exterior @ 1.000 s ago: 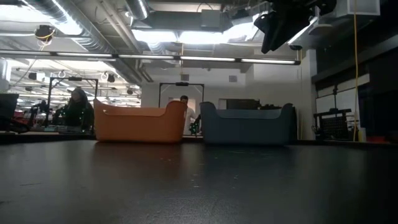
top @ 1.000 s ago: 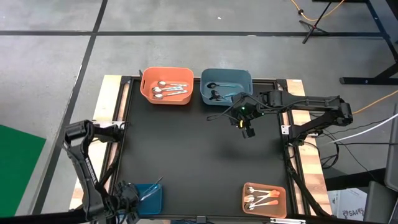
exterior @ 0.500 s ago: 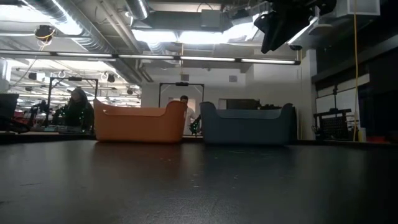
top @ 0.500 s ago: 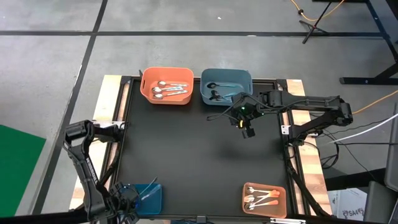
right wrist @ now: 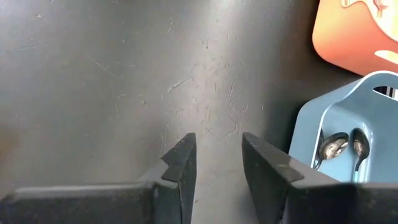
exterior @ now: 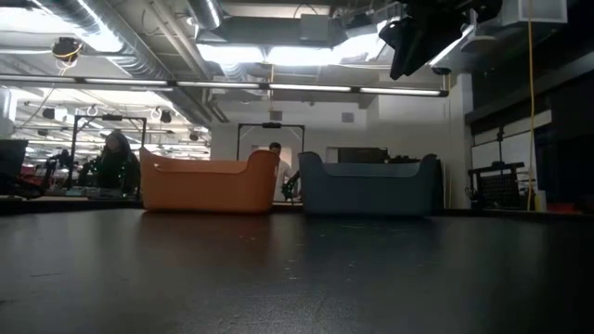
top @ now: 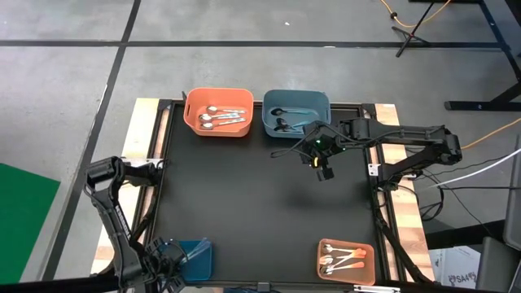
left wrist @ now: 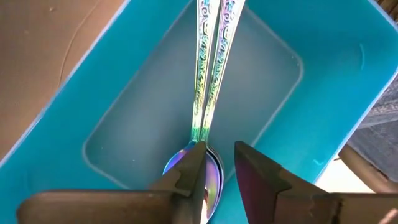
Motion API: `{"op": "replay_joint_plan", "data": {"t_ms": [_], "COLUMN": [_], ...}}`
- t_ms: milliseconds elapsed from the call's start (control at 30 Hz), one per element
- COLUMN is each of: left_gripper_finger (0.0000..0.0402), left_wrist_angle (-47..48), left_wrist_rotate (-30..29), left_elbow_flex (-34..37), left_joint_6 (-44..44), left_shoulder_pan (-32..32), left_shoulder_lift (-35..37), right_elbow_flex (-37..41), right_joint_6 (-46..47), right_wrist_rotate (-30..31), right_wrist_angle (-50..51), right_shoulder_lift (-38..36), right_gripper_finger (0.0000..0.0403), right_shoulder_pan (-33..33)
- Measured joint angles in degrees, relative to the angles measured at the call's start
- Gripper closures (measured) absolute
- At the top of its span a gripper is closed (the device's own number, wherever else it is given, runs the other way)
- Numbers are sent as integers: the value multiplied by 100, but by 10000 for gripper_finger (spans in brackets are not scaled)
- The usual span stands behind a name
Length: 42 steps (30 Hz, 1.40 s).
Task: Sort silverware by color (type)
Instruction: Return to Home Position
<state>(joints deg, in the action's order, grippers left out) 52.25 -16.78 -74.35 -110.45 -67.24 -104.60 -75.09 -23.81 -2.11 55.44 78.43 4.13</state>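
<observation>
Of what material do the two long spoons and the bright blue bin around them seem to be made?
The two spoons, under the left tool: probably metal with an iridescent coating, since they gleam in rainbow colours and carry embossed scrollwork on the handles. The bin: likely moulded plastic, smooth and semi-glossy, with rounded corners and even colour.

Orange bin [exterior: 209, 183] beside blue bin [exterior: 369, 186]

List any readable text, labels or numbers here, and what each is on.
On the left arm in the high view: INTERBOTIX.
On the far orange bin, far blue bin and teal bin: no lettering showing.
On the spoon handles in the teal bin: embossed scrollwork, not letters.
On the white box at the high view's lower right: dark print, too small to read.
</observation>
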Motion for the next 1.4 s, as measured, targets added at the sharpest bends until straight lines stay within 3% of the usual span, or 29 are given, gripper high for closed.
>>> {"op": "replay_joint_plan", "data": {"t_ms": [300, 600, 800, 933, 1200, 1400], "left_gripper_finger": [326, 353, 393, 398, 401, 401], "left_wrist_angle": [0, 0, 0, 0, -2, -188], "left_wrist_rotate": [0, -51, -440, -808, -2220, -2402], "left_elbow_flex": [0, 0, 0, 0, 0, 0], "left_joint_6": [2, 4, 9, 62, 1303, 2955], "left_shoulder_pan": [0, 0, 0, 27, 513, 1260], "left_shoulder_lift": [2, 2, 11, 28, 28, 102], "right_elbow_flex": [0, 0, 0, 0, 0, 0], "right_joint_6": [0, 0, -2, -1, -2, -2], "right_wrist_rotate": [0, 0, 0, 0, 0, 0], "right_wrist_angle": [0, 2, 13, 14, 6, -4], "right_shoulder_lift": [0, 2, 2, 2, 2, 4], "right_gripper_finger": [284, 284, 284, 284, 284, 284], "right_shoulder_pan": [0, 1, 1, 1, 1, -1]}}
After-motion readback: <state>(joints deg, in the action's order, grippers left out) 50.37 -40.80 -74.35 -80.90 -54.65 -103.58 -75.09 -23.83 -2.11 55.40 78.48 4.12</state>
